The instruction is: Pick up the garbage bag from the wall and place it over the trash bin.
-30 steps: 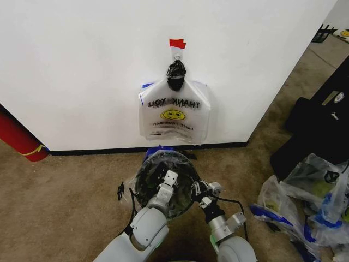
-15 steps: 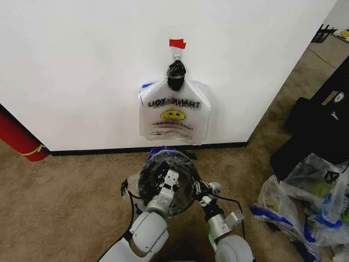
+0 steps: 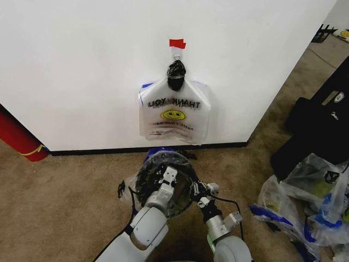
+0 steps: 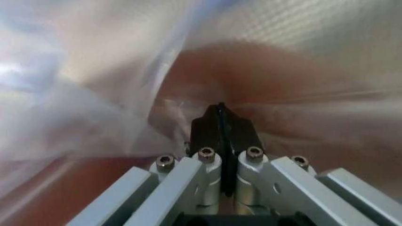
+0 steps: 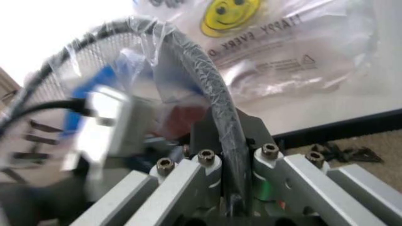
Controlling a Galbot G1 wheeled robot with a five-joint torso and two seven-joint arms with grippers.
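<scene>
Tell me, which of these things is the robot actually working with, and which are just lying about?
In use: garbage bag, trash bin, left tool inside it, right tool clamping its rim.
Lying about: knotted hanging bag, heaped bags, red cylinder.

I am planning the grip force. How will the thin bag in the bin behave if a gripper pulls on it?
The garbage bag looks thin and crinkled, so it will probably stretch, bunch and perhaps slip. The trash bin is open wire mesh, likely light, so a pull may drag or tip it. The right gripper on its rim may steady it; the left gripper is shut inside.
</scene>
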